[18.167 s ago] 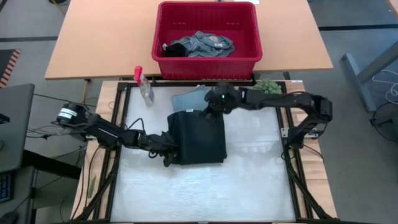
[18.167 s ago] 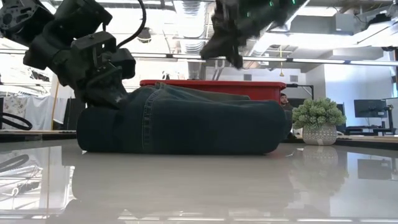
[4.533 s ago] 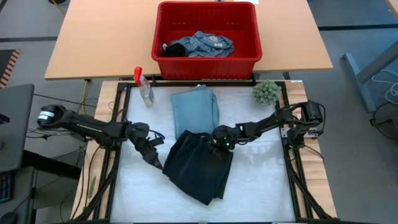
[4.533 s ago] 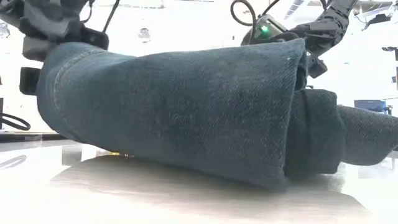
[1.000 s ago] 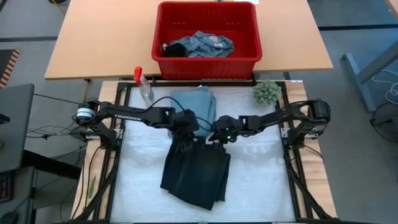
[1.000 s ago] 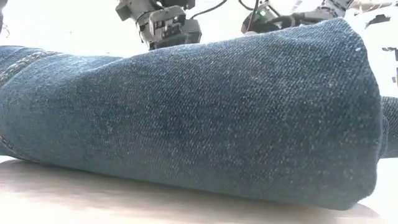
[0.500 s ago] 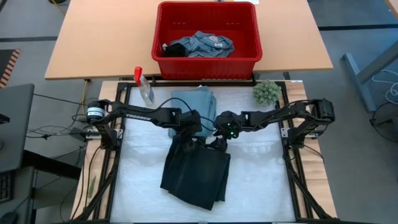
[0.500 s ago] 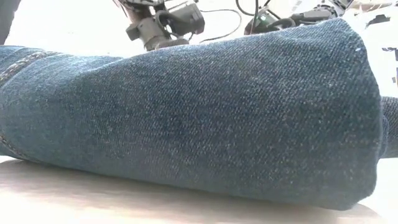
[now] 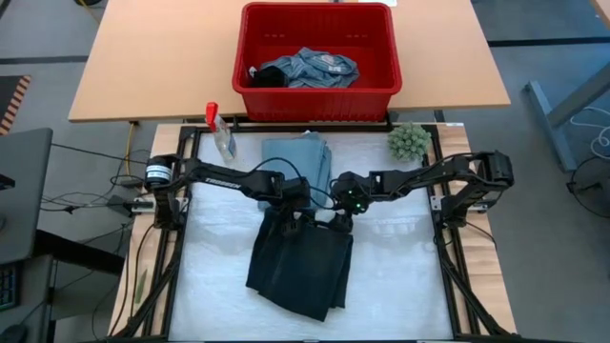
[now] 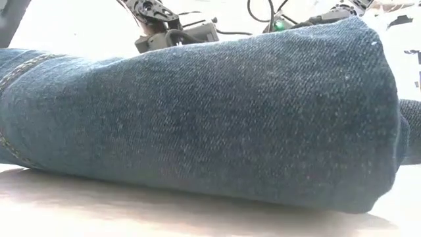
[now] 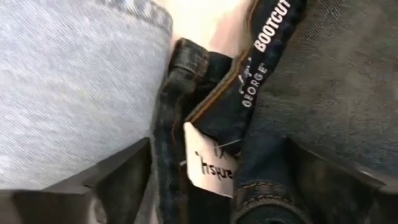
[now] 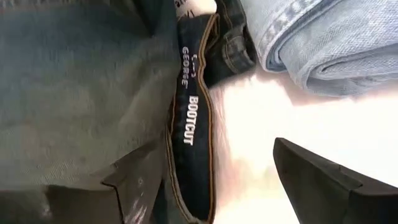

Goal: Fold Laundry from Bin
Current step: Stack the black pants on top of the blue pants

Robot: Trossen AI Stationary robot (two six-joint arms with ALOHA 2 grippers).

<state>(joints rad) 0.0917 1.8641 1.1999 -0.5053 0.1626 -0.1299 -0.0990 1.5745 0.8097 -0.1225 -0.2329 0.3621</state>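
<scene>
Dark blue folded jeans (image 9: 297, 267) lie mid-table and fill the low view (image 10: 197, 125). Their waistband end (image 11: 267, 50) faces the far edge, next to a folded light blue garment (image 9: 300, 157). My left gripper (image 11: 217, 165) is open, pointing down, its fingers on either side of the waistband and a white tag (image 11: 211, 163). My right gripper (image 12: 217, 171) is open beside it (image 9: 338, 221), with the labelled waistband (image 12: 193, 112) between its fingers. The red bin (image 9: 315, 100) holds grey-blue laundry (image 9: 307, 69).
A clear spray bottle with a red top (image 9: 221, 133) stands at the mat's far left. A potted green plant (image 9: 408, 141) sits at the far right. The bin stands on a wooden table (image 9: 143, 67) beyond the work mat.
My left gripper has moved across toward the jeans' waistband end, going behind the jeans in the low view. My right gripper has tipped a little more downward over the same end. The jeans have moved toward the near edge.
</scene>
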